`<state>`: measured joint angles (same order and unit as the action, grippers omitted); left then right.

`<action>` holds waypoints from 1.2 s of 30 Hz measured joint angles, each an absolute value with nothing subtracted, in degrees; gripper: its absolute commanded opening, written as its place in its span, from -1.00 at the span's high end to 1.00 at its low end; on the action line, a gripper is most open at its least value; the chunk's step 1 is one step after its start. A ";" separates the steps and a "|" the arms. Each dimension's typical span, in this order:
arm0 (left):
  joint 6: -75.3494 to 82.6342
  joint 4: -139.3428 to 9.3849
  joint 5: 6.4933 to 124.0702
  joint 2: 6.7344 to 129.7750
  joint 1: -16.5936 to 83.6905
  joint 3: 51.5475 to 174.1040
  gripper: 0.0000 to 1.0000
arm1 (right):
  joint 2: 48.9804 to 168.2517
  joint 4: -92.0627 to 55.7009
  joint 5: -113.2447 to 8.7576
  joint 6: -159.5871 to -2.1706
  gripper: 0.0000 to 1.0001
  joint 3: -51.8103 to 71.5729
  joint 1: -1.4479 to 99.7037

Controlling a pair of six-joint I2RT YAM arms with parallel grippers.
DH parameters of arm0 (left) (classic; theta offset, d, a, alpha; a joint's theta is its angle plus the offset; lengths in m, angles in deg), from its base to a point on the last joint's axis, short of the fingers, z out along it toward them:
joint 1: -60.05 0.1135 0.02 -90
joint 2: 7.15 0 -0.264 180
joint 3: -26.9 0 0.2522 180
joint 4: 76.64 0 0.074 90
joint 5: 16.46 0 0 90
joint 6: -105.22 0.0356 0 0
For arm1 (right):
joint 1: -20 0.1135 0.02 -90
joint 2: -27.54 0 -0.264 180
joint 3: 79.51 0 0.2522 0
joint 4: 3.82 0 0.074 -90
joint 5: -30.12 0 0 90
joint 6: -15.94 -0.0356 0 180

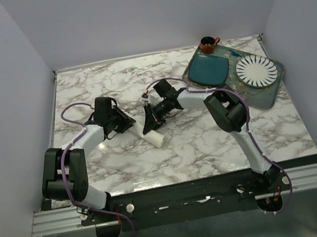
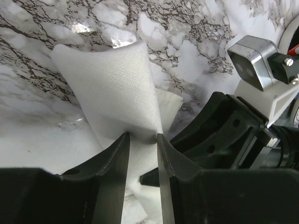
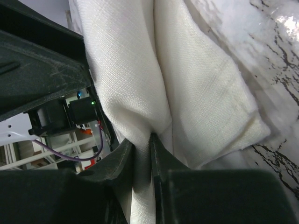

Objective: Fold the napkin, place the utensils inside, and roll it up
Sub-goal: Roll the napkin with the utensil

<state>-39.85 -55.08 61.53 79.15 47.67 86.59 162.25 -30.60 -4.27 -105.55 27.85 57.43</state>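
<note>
The napkin (image 1: 153, 132) lies mid-table as a narrow, thick cream bundle, one end raised between the two arms. My left gripper (image 1: 130, 123) reaches it from the left. In the left wrist view its jaws (image 2: 142, 136) pinch a fold of the napkin (image 2: 112, 84), and the cloth gathers in at the tips. My right gripper (image 1: 152, 115) comes from the right, and in the right wrist view (image 3: 141, 140) it holds a fold of the napkin (image 3: 196, 84). Of the utensils I see only a thin teal-blue streak (image 1: 236, 54) on the tray, too small to be sure.
At the back right a grey-green tray (image 1: 270, 95) carries a teal square plate (image 1: 210, 68) and a white ribbed round plate (image 1: 256, 70). A small brown cup (image 1: 208, 43) stands at the tray's far corner. The two grippers almost touch over the marble tabletop (image 1: 199, 142).
</note>
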 measured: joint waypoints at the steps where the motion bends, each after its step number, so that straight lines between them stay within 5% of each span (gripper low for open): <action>1: -40.07 -55.28 61.49 79.78 47.67 86.87 0.26 | 162.25 -30.60 -4.27 -105.57 0.27 27.85 57.41; 8: -41.40 -57.62 61.20 82.89 47.67 87.07 0.28 | 161.11 -33.27 -6.78 -102.53 -0.18 27.89 57.41; 20: -42.05 -60.00 60.42 85.38 47.58 87.81 0.29 | 145.70 -43.80 -35.94 -88.37 -0.82 26.87 63.40; 28: -43.04 -60.37 59.72 86.49 47.56 88.27 0.29 | 144.79 -41.46 -59.63 -82.51 -0.85 24.86 76.42; 36: -43.43 -60.02 59.52 87.50 47.56 89.15 0.28 | 148.24 -37.84 -71.85 -78.38 -0.84 23.39 79.20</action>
